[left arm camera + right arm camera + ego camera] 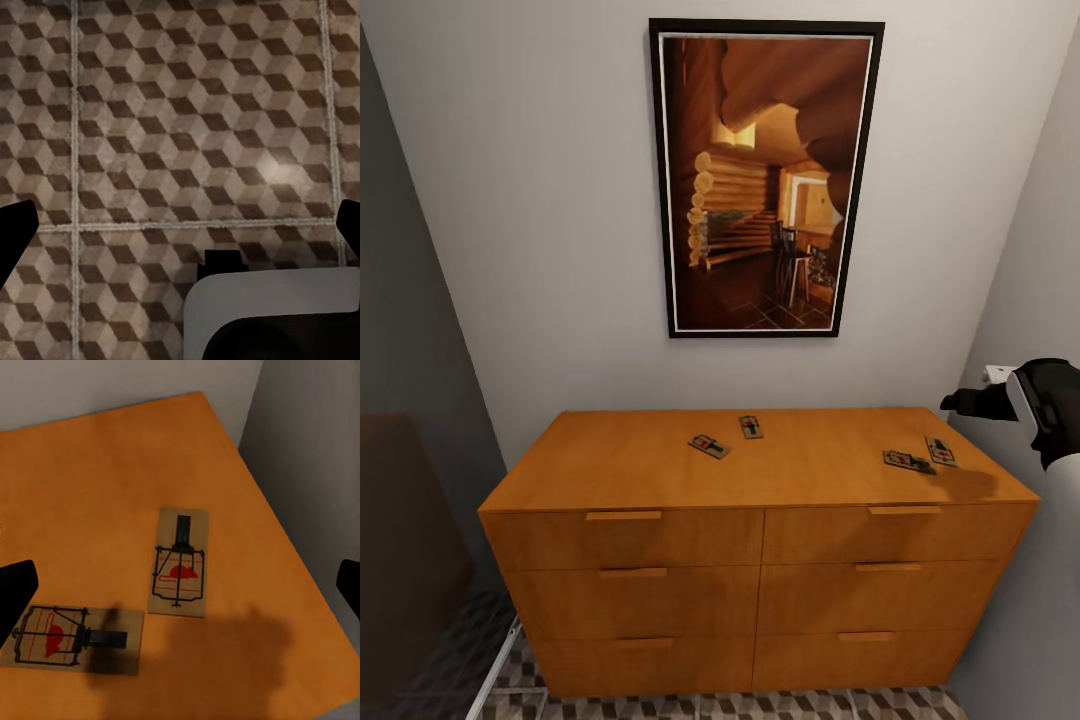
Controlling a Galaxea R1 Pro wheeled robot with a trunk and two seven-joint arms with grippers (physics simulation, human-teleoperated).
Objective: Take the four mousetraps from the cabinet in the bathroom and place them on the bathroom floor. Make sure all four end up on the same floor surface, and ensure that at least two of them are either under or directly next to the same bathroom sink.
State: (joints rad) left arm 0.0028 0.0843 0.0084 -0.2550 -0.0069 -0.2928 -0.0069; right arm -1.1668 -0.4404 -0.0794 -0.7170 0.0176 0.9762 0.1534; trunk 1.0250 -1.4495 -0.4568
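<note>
Right claw (180, 589) spread wide, empty, above cabinet (660, 465) top, mousetraps (180, 561) beneath

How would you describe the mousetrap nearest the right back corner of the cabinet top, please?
Start at the orange-brown cabinet under the framed picture; four mousetraps lie on its top. Two sit by its right end, below the right gripper. Yours is the one further right, nearer the wall corner, just beyond its partner.

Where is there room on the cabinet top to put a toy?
The cabinet is bare on its left half, from the left edge to the middle traps. The right end is crowded by two traps, with the right gripper above.
</note>
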